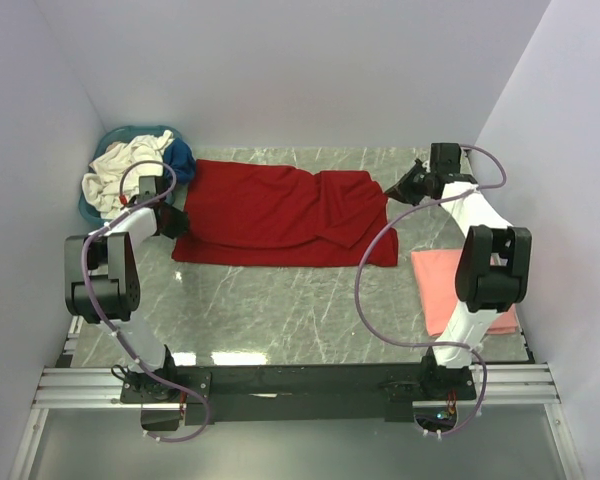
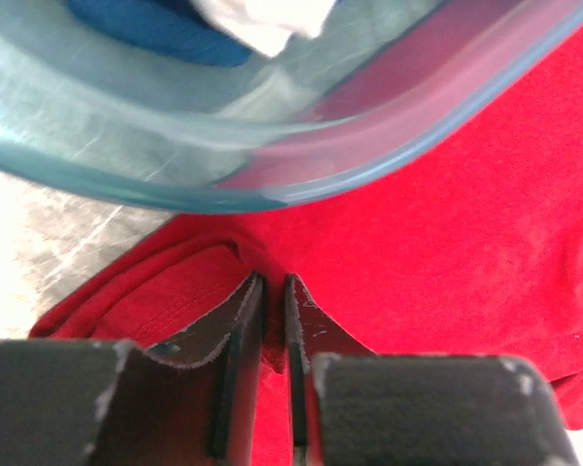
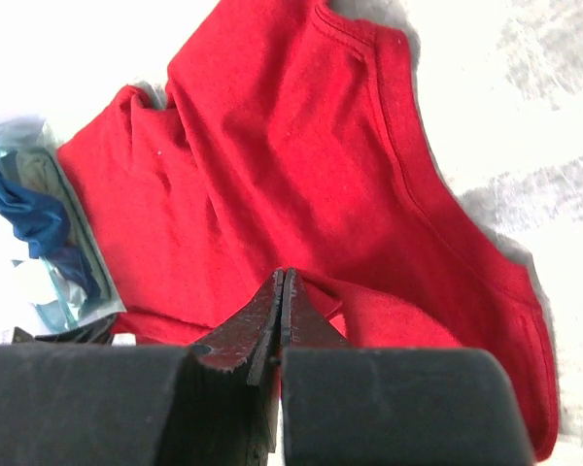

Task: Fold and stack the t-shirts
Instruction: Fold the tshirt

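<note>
Top external: deep red t-shirt [image 1: 280, 215] lies spread left to right across the far half of the grey marble table [image 1: 280, 310]. Left gripper [image 1: 172, 222] is at its left edge, right gripper [image 1: 400, 188] at its far right end. Teal plastic basket [image 1: 130, 132] stands in the far left corner with a cream-white shirt [image 1: 120, 168] and a dark blue shirt [image 1: 183, 160] in it. Folded salmon pink t-shirt [image 1: 438, 285] lies near right, partly under the right arm; only this view shows it.

Left wrist: gripper [image 2: 272, 286] nearly closed, a thin fold of the red t-shirt [image 2: 447, 223] pinched between the fingers. Basket wall [image 2: 272, 146] sits just beyond the tips, touching the cloth.

Right wrist: gripper [image 3: 284, 282] pressed together on a raised fold of the red t-shirt [image 3: 272, 165]. Hem stitching shows along its right side. Basket [image 3: 63, 262] at far left, blue cloth [image 3: 29, 209] inside.
</note>
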Available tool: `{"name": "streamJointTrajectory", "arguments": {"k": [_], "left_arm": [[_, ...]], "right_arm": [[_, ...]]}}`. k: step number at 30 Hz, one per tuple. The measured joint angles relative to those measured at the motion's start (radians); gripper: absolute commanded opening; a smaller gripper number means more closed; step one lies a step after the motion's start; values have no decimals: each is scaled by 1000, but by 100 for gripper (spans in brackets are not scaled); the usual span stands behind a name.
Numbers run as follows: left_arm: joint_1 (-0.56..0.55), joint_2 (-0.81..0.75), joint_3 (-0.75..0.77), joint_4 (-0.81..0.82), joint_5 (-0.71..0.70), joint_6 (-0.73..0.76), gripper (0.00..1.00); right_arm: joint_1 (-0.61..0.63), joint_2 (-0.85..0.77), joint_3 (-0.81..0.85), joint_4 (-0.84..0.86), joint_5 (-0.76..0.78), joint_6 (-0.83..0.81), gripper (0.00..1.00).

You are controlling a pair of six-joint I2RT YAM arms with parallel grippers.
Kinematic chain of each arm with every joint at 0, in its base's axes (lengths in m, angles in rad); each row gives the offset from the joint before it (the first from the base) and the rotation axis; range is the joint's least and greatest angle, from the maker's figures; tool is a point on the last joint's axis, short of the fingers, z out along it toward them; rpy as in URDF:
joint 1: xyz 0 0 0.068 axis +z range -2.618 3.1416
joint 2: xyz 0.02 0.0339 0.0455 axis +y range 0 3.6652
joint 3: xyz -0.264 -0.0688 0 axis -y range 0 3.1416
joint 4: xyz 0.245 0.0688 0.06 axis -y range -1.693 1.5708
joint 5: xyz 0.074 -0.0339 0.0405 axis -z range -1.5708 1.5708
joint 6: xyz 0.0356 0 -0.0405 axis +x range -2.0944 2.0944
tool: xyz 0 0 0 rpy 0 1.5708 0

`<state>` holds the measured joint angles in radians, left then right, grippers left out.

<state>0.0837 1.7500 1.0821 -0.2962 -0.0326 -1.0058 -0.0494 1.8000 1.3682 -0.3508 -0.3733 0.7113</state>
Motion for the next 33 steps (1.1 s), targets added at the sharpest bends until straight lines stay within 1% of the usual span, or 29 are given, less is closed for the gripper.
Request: {"name": "streamJointTrajectory", "arguments": {"k": [1,3,4,6,7,9,10,11,12,16,19,21,24,29,31,33], "left_arm": [[0,1,6,0,2,1,23],[0,3,20,0,3,5,25],[0,6,31,-1,6,10,29],[1,17,58,0,13,24,34],[1,24,70,-1,16,29,39],[3,38,97,-2,27,44,45],[3,42,106,0,34,50,49],[5,43,109,0,37,53,50],[6,43,109,-1,40,62,51],[8,43,111,-6,56,77,50],[6,35,100,4,64,76,49],[0,5,60,7,62,70,48],[-24,-56,-16,3,48,53,46],[-53,-187,-146,2,12,17,44],[-53,-232,-175,-2,-3,7,44],[-52,-254,-183,1,-18,-3,44]], "right_arm": [[0,10,9,-2,-4,-3,0],[0,34,26,-4,-11,-6,0],[0,45,34,-5,-13,-10,0],[-1,61,39,-10,-14,-18,0],[-1,64,39,-14,-15,-21,2],[-3,66,39,-18,-18,-27,10],[-3,67,39,-18,-19,-29,18],[-4,67,39,-18,-19,-32,23],[-5,67,39,-18,-19,-39,31],[-6,67,38,-16,-18,-53,42],[2,64,30,-11,-5,-60,43],[16,56,22,-14,26,-66,43],[74,21,-10,-16,85,-73,43],[214,-67,-124,21,137,-72,42],[251,-99,-191,47,145,-67,41],[264,-109,-245,69,153,-61,41]]}}
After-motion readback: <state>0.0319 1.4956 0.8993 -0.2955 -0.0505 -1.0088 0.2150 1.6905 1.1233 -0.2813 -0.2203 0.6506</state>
